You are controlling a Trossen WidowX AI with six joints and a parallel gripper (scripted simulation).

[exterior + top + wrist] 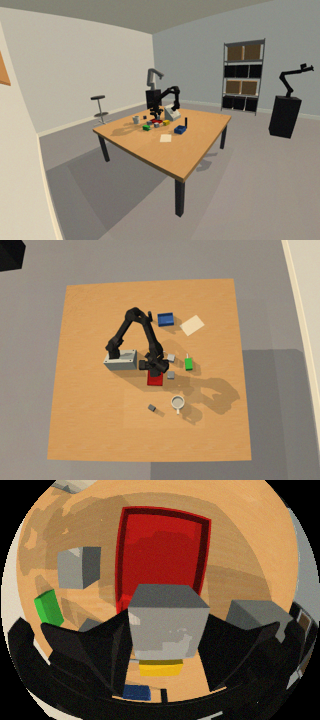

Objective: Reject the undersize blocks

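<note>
From my station I have the claw (pixel 155 374) (pixel 157 117) (pixel 163 610) closed on a steel block (pixel 157 117) (pixel 168 630), one finger against each side of it. The wrist view shows the block in front of the red reject tray (pixel 155 380) (pixel 156 121) (pixel 162 550), overlapping the tray's near end; I can't tell its exact height. A second steel block (pixel 170 375) (pixel 149 122) (pixel 77 568) sits on the table (pixel 103 420) (pixel 180 157) (pixel 240 545) just beside the tray, and a third steel block (pixel 171 358) (pixel 156 125) rests near it. The green GO gauge (pixel 188 364) (pixel 146 127) (pixel 49 608) lies on the table past those two, its pin outside any block. My top view has the arm covering most of the yellow gauge (pixel 166 122) (pixel 161 668), but the exterior camera shows it lying beside the third block. The part of the tray I can see holds no block.
</note>
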